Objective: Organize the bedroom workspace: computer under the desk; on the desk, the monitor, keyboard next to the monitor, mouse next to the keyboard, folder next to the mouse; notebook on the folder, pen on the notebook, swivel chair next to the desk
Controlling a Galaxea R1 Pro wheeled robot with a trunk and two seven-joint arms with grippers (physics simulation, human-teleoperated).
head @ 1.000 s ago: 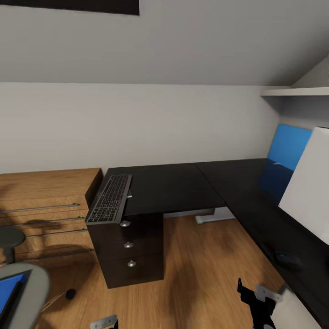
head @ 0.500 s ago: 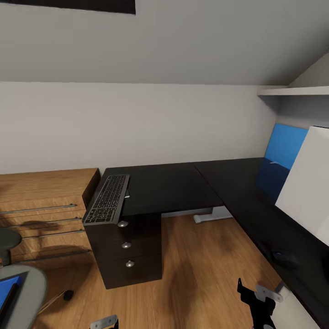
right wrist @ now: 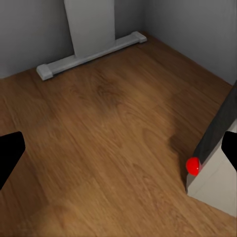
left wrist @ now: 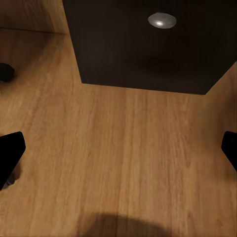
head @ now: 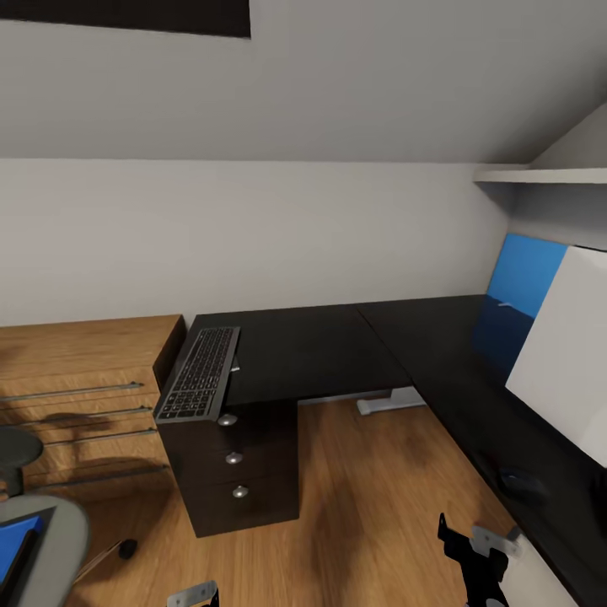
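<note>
Currently, both pincers hang low over the wood floor (head: 362, 506), spread and empty: the left pincer (left wrist: 118, 153) faces the drawer unit (head: 240, 472), the right pincer (right wrist: 118, 153) has a white computer tower with a red dot (right wrist: 193, 166) standing on the floor beside it. Left of the left pincer, the swivel chair (head: 46, 539) carries the blue folder (head: 15, 544). Ahead of the right pincer, the mouse (head: 521, 482) lies on the desk (head: 337, 346). Further ahead, the keyboard (head: 201, 373) overhangs the desk edge, tilted. Judgement: mouse, likely monitor placed; keyboard, folder, chair outstanding. Notebook and pen cannot be confirmed.
</note>
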